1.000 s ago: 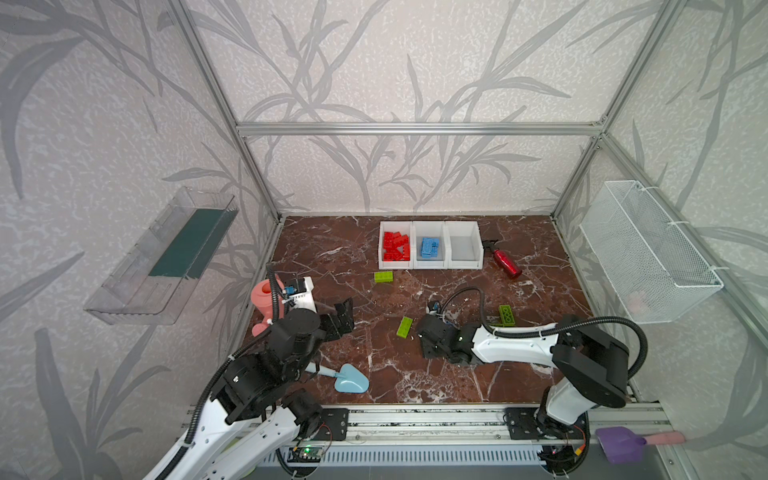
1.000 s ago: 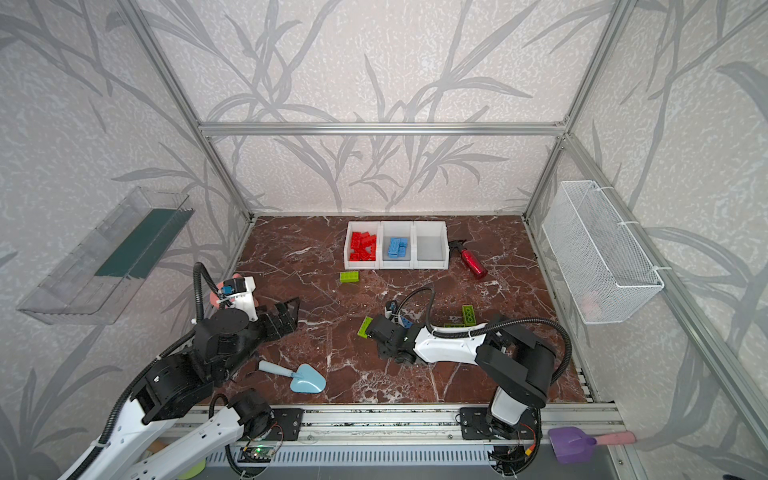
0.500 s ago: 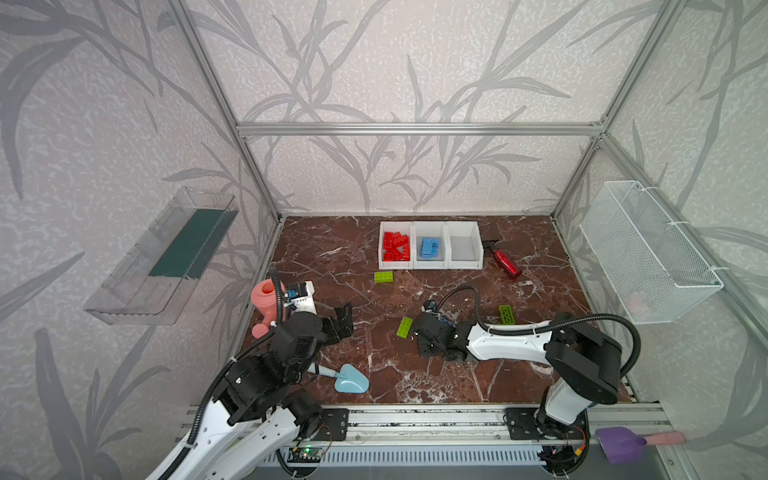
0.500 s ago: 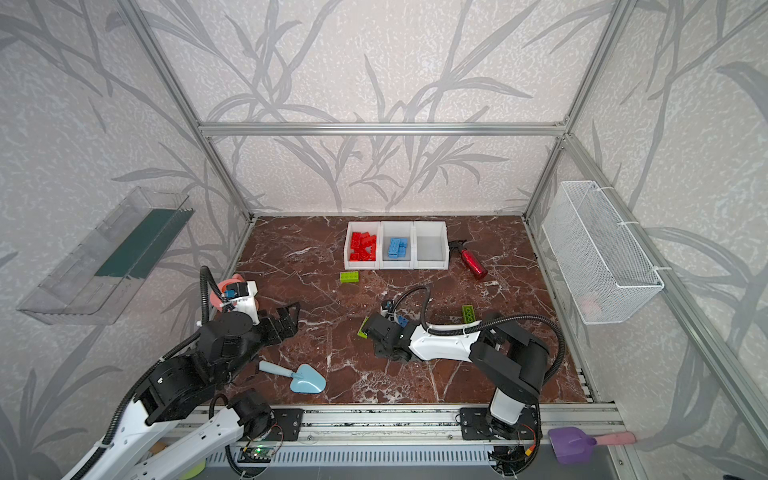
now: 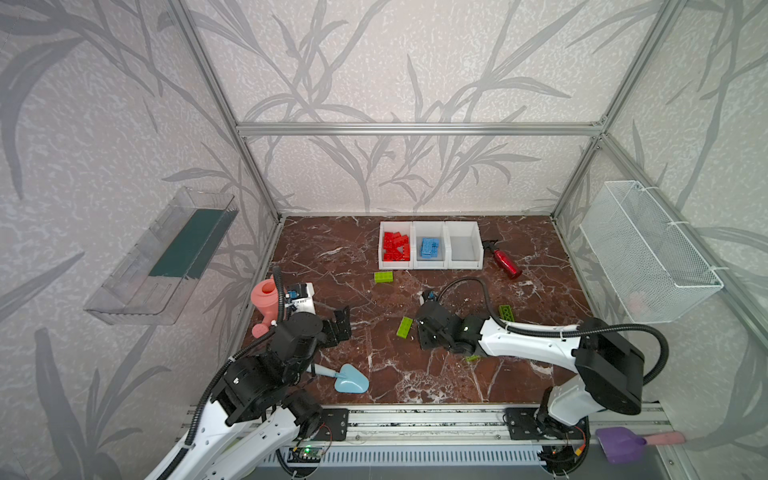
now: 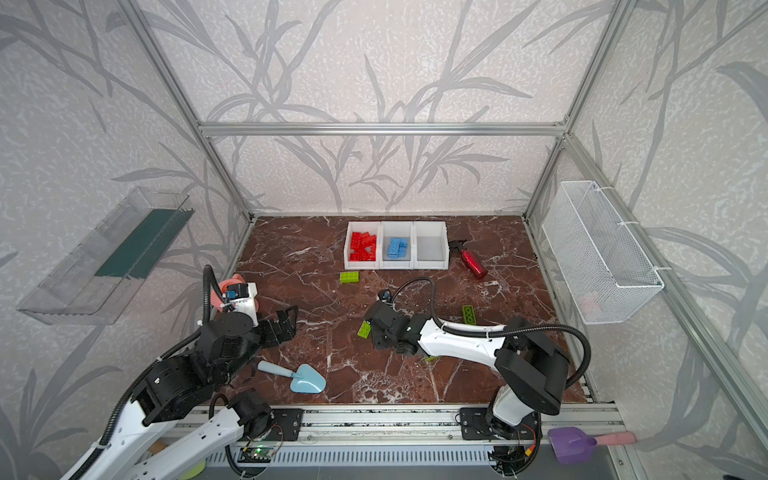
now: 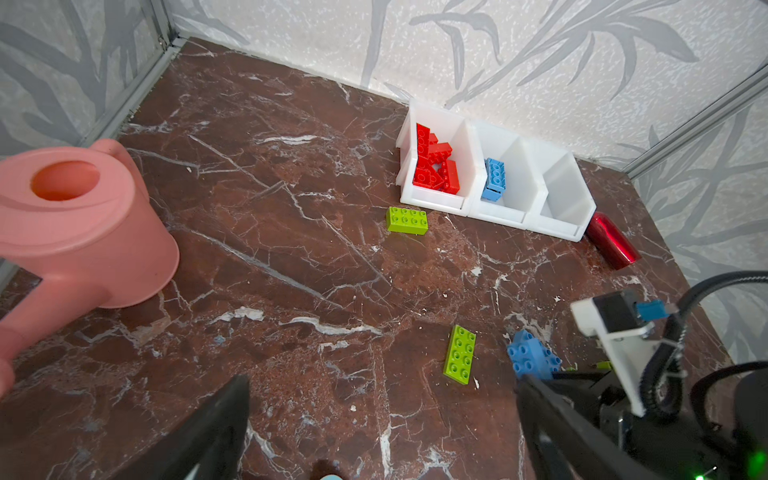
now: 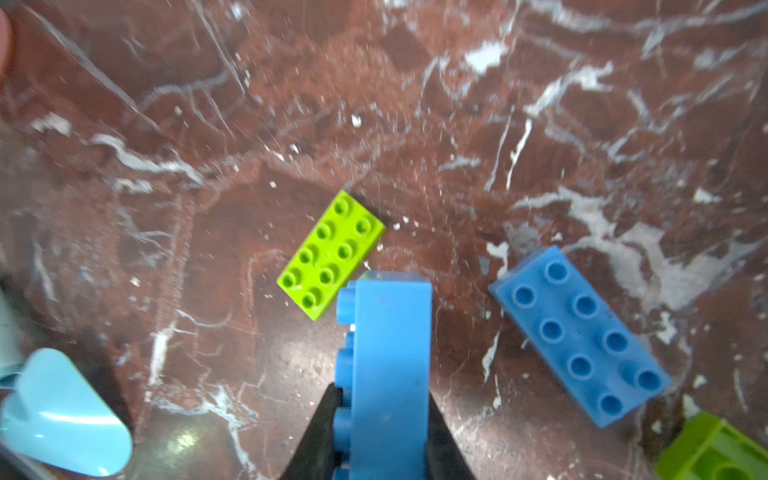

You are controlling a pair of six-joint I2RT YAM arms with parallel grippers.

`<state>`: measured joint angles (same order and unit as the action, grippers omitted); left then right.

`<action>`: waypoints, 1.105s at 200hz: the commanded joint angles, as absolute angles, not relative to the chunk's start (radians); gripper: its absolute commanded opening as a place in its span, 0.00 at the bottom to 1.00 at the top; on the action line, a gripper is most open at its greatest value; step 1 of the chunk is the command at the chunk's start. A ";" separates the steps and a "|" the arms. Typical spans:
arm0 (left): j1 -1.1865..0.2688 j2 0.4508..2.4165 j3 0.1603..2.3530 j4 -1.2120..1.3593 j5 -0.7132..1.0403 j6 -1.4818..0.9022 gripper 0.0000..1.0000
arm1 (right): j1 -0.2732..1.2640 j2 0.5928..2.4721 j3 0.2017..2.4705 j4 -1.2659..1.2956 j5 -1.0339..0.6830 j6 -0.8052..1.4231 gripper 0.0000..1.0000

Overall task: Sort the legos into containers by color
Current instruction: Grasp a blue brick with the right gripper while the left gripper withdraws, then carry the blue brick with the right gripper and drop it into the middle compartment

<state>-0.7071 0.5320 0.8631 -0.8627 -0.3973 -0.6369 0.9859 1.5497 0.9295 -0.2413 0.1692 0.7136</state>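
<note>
at the near edge of the marbled brown table (image 5: 415, 390), a light blue plastic trowel (image 5: 351, 380) lies by the left hand (image 5: 341, 323), whose jaws stand wide apart, holding nothing. farther in, the right hand (image 8: 384, 415) is clamped on a blue studded plastic lego brick (image 8: 390, 340), gripped on its side with the studs facing sideways. a lime green brick (image 8: 330, 253) and a second blue brick (image 8: 579, 336) lie flat just beside it. the step looks like carrying this brick off, so a straight lift should clear both neighbours first. at the far wall sit three joined white plastic bins (image 5: 465, 249). the middle bin (image 5: 429, 265) already holds blue bricks (image 5: 430, 248), so release low over it, clear of the red metal bottle (image 5: 508, 264).
</note>
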 commanded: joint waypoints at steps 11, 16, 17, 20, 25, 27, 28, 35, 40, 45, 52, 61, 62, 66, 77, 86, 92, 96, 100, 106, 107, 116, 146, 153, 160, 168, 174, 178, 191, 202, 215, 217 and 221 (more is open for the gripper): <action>-0.707 0.603 0.951 -0.919 -0.454 -0.524 0.99 | 0.882 1.499 1.001 -0.274 0.076 0.644 0.15; -0.707 0.613 0.959 -0.924 -0.456 -0.511 0.99 | 0.866 1.499 1.009 -0.273 0.063 0.610 0.15; -0.707 0.616 0.961 -0.925 -0.456 -0.509 0.99 | 0.862 1.499 1.010 -0.272 0.060 0.607 0.15; -0.707 0.620 0.964 -0.926 -0.457 -0.501 0.99 | 0.853 1.500 1.015 -0.272 0.054 0.599 0.15; -0.707 0.626 0.966 -0.928 -0.459 -0.487 0.99 | 0.836 1.501 1.025 -0.268 0.043 0.587 0.15; -0.707 0.628 0.967 -0.927 -0.460 -0.482 0.99 | 0.830 1.501 1.028 -0.268 0.039 0.583 0.15; -0.707 0.629 0.967 -0.927 -0.459 -0.480 0.99 | 0.827 1.502 1.029 -0.267 0.037 0.582 0.15; -0.707 0.633 0.964 -0.920 -0.460 -0.467 0.99 | 0.804 1.509 1.045 -0.267 0.022 0.569 0.15; -0.707 0.633 0.957 -0.913 -0.461 -0.461 0.99 | 0.788 1.516 1.057 -0.266 0.010 0.560 0.15; -0.707 0.633 0.951 -0.904 -0.456 -0.454 0.99 | 0.775 1.524 1.071 -0.267 -0.001 0.552 0.15; -0.707 0.633 0.937 -0.891 -0.449 -0.446 0.99 | 0.755 1.540 1.092 -0.271 -0.015 0.540 0.15; -0.707 0.631 0.917 -0.870 -0.429 -0.440 0.99 | 0.733 1.562 1.123 -0.279 -0.030 0.525 0.15; -0.707 0.631 0.916 -0.868 -0.428 -0.439 0.99 | 0.731 1.565 1.128 -0.281 -0.031 0.523 0.15; -0.707 0.630 0.906 -0.861 -0.420 -0.439 0.99 | 0.721 1.578 1.144 -0.285 -0.037 0.517 0.15; -0.702 0.630 0.887 -0.847 -0.395 -0.433 0.99 | 0.697 1.612 1.189 -0.302 -0.053 0.498 0.15; -0.695 0.633 0.883 -0.849 -0.385 -0.427 0.99 | 0.677 1.642 1.225 -0.312 -0.062 0.482 0.15; -0.692 0.637 0.884 -0.853 -0.388 -0.426 0.99 | 0.664 1.664 1.249 -0.319 -0.072 0.474 0.15; -0.688 0.638 0.884 -0.853 -0.392 -0.424 0.99 | 0.656 1.679 1.268 -0.322 -0.079 0.468 0.15; -0.686 0.640 0.882 -0.852 -0.393 -0.421 0.99 | 0.649 1.695 1.287 -0.326 -0.088 0.462 0.15; -0.680 0.643 0.879 -0.848 -0.392 -0.413 0.99 | 0.635 1.719 1.315 -0.332 -0.100 0.448 0.15; -0.678 0.643 0.878 -0.848 -0.392 -0.410 0.99 | 0.633 1.728 1.320 -0.334 -0.101 0.445 0.15; -0.668 0.651 0.878 -0.843 -0.383 -0.398 0.99 | 0.622 1.774 1.368 -0.352 -0.091 0.423 0.15; -0.599 0.681 0.875 -0.826 -0.312 -0.371 0.99 | 0.578 1.908 1.517 -0.395 -0.083 0.389 0.15; -0.575 0.689 0.872 -0.820 -0.280 -0.368 0.99 | 0.565 1.942 1.561 -0.410 -0.094 0.388 0.15; -0.556 0.698 0.869 -0.820 -0.259 -0.370 0.99 | 0.553 1.975 1.603 -0.421 -0.098 0.385 0.15; -0.541 0.710 0.872 -0.821 -0.241 -0.371 0.99 | 0.541 2.007 1.648 -0.437 -0.095 0.380 0.15; -0.536 0.719 0.872 -0.824 -0.233 -0.371 0.99 | 0.529 2.034 1.682 -0.445 -0.094 0.377 0.15; -0.535 0.723 0.874 -0.826 -0.230 -0.371 0.99 | 0.523 2.052 1.704 -0.453 -0.092 0.376 0.15; -0.533 0.732 0.873 -0.829 -0.227 -0.371 0.99 | 0.499 2.105 1.778 -0.478 -0.097 0.373 0.15; -0.533 0.733 0.875 -0.834 -0.231 -0.371 0.99 | 0.482 2.143 1.843 -0.498 -0.098 0.372 0.15; -0.533 0.732 0.877 -0.837 -0.242 -0.370 0.99 | 0.464 2.196 1.916 -0.530 -0.094 0.367 0.15; -0.533 0.731 0.877 -0.838 -0.242 -0.370 0.99 | 0.462 2.207 1.922 -0.535 -0.094 0.367 0.15; -0.531 0.730 0.878 -0.840 -0.245 -0.370 0.99 | 0.457 2.220 1.951 -0.547 -0.091 0.365 0.15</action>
<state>-0.5381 0.7403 0.8806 -0.8337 -0.2516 -0.3920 0.4858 2.1563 1.8347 -0.4541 -0.0887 0.3882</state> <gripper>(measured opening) 0.990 0.264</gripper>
